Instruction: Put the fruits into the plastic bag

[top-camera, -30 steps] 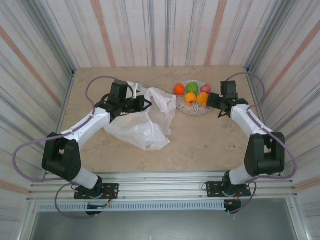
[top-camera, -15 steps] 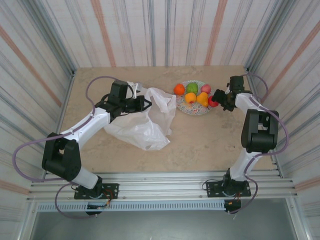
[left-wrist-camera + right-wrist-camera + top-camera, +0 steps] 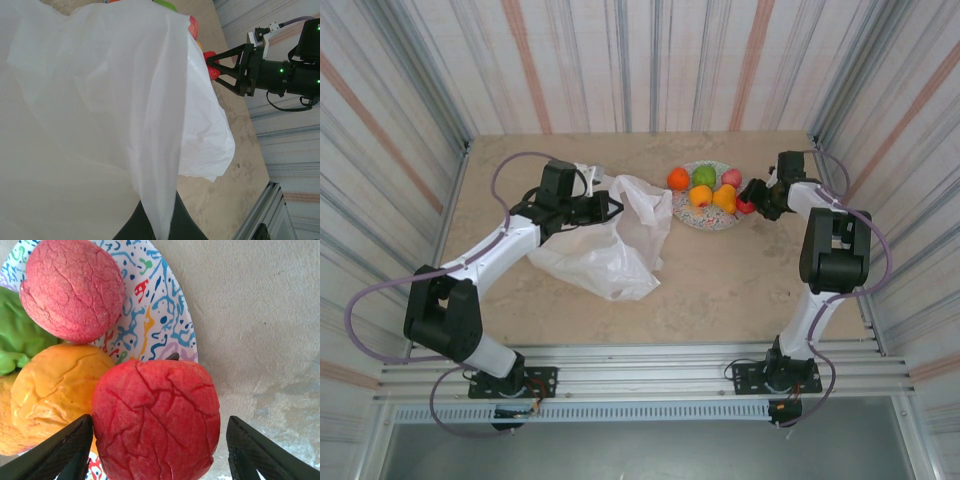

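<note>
Forearm folded back since a second ago; my right gripper (image 3: 752, 197) now sits at the plate's (image 3: 710, 223) right rim, right of centre, jaws spread around the red fruit (image 3: 157, 420). My left gripper (image 3: 610, 208) pinches the bag (image 3: 605, 255), left of centre, its length running toward the lower frame, raised edge facing the plate.

Six fruits show from above: one orange fruit (image 3: 678, 179), one green fruit (image 3: 704, 176), one pink fruit (image 3: 731, 178), one red fruit (image 3: 747, 204) and two yellow-orange fruits (image 3: 700, 196) (side by side). There is one speckled plate (image 3: 712, 224) and one plastic bag (image 3: 610, 255). Two arms stand there, a left arm (image 3: 500, 245) and a right arm (image 3: 830, 250).
</note>
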Robot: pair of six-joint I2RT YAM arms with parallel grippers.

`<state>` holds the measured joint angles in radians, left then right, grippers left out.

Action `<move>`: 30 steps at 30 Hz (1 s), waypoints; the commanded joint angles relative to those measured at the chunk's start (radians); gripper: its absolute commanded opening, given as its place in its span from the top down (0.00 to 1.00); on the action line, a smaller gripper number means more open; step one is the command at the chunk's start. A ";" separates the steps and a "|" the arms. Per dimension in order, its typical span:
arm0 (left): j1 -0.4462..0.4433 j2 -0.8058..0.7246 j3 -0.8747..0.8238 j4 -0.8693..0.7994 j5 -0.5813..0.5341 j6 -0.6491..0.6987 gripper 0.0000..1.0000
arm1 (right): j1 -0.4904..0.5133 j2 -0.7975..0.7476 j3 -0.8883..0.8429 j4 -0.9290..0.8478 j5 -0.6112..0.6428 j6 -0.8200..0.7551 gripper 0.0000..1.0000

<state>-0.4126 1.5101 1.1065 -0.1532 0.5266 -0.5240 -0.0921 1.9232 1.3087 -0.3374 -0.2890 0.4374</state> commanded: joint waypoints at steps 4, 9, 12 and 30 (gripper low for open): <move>0.003 -0.018 0.026 -0.023 -0.011 0.002 0.97 | -0.013 0.025 0.023 -0.002 -0.024 0.016 0.35; 0.003 -0.016 0.020 -0.019 -0.012 -0.001 0.97 | -0.017 0.022 0.021 0.003 -0.030 0.020 0.35; 0.003 -0.016 0.018 -0.017 -0.011 -0.001 0.97 | -0.019 0.025 0.019 0.003 -0.031 0.022 0.31; 0.003 -0.014 0.007 -0.015 -0.015 -0.001 0.97 | -0.033 -0.004 0.011 0.024 -0.070 0.035 0.47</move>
<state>-0.4126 1.5101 1.1065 -0.1535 0.5228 -0.5240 -0.1104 1.9461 1.3128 -0.3065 -0.3500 0.4583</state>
